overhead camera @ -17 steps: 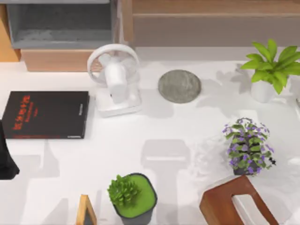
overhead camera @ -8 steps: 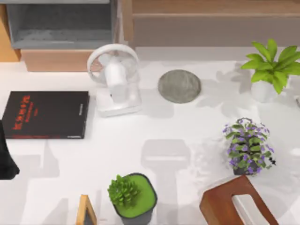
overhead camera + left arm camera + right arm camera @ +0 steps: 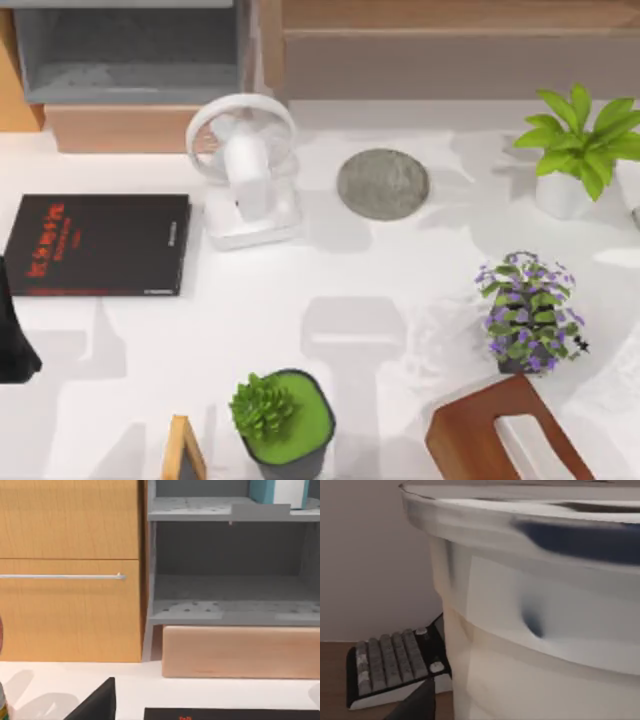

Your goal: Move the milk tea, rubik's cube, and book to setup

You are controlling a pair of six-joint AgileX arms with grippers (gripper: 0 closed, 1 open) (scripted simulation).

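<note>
The milk tea [image 3: 545, 630] looms very close in the right wrist view: a white lid over a clear cup of beige drink. One dark finger [image 3: 415, 705] of my right gripper sits beside its base; whether it touches the cup I cannot tell. In the left wrist view the book [image 3: 262, 490], teal-blue with white page edges, stands on the upper grey shelf [image 3: 200, 510]. My left arm [image 3: 12, 330] is parked at the table's left edge, one finger [image 3: 97, 705] in its wrist view. The rubik's cube is out of view.
A flat black book with red lettering [image 3: 100, 243] lies left, beside a white fan [image 3: 245, 170] and a grey round coaster [image 3: 383, 184]. Plants [image 3: 528, 312] [image 3: 282, 420] [image 3: 580, 145] and a brown tissue box ring the front and right. A keyboard [image 3: 390, 667] lies behind the cup.
Shadows on the table's right side have shifted. The things on the table and the left arm have stayed where they were.
</note>
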